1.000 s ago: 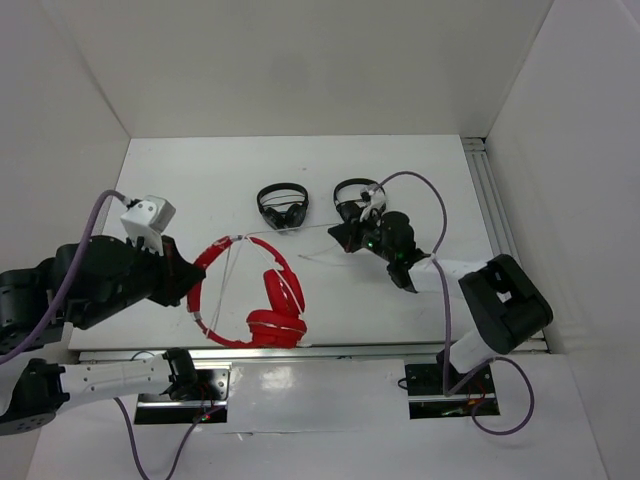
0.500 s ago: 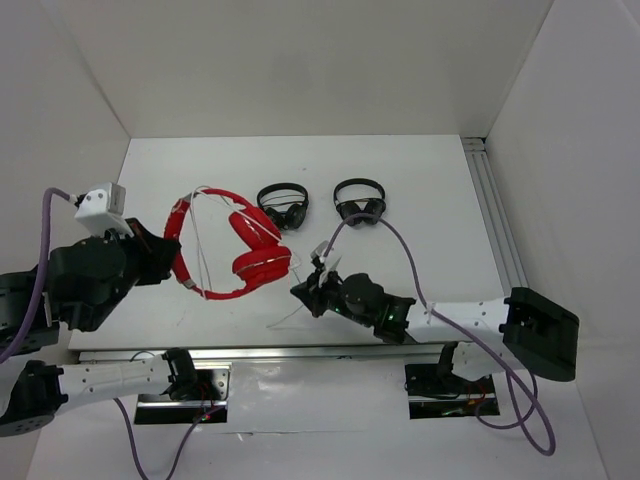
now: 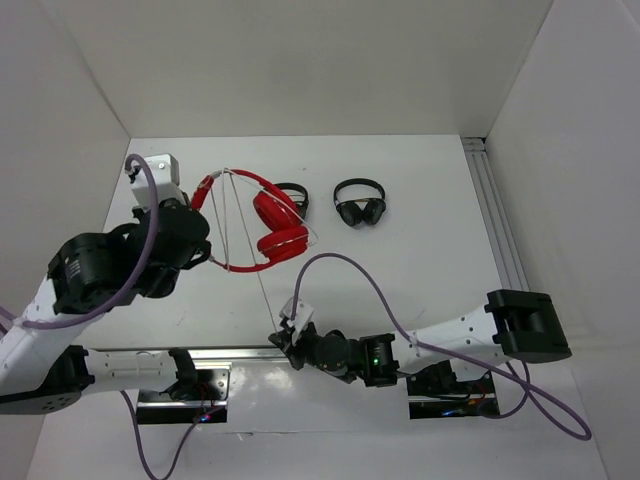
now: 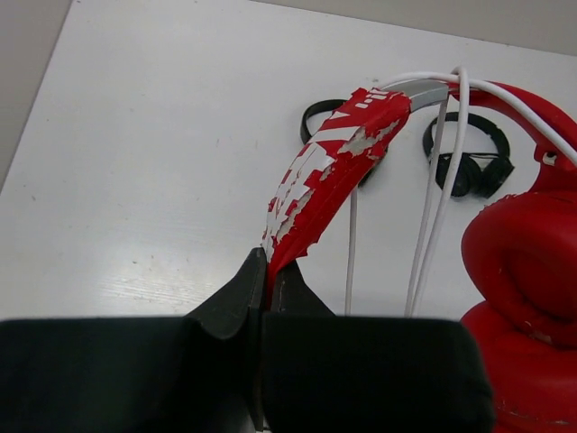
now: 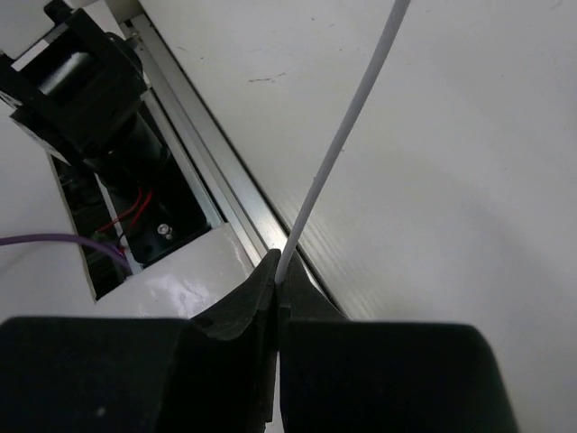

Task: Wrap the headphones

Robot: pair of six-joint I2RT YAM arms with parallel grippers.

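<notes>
The red headphones (image 3: 270, 222) hang above the table at the back left, cups to the right. My left gripper (image 3: 197, 232) is shut on the worn red headband (image 4: 326, 171), seen close in the left wrist view. The thin white cable (image 3: 250, 255) loops over the headband and runs taut down to my right gripper (image 3: 280, 338), which is shut on it at the table's front edge. In the right wrist view the cable (image 5: 338, 149) rises straight out of the closed right gripper (image 5: 279, 266). In the left wrist view, cable strands (image 4: 433, 198) hang beside the red cups (image 4: 527, 271).
Two small black headphones lie at the back: one (image 3: 360, 203) in the middle, one (image 3: 295, 197) partly hidden behind the red cups. A metal rail (image 3: 497, 225) runs along the table's right side. The front rail and base plate (image 5: 171, 135) lie under my right gripper.
My left gripper has lifted the red headphones back and to the right. My right gripper has pulled the cable from mid-table toward the front edge, drawing it taut.
</notes>
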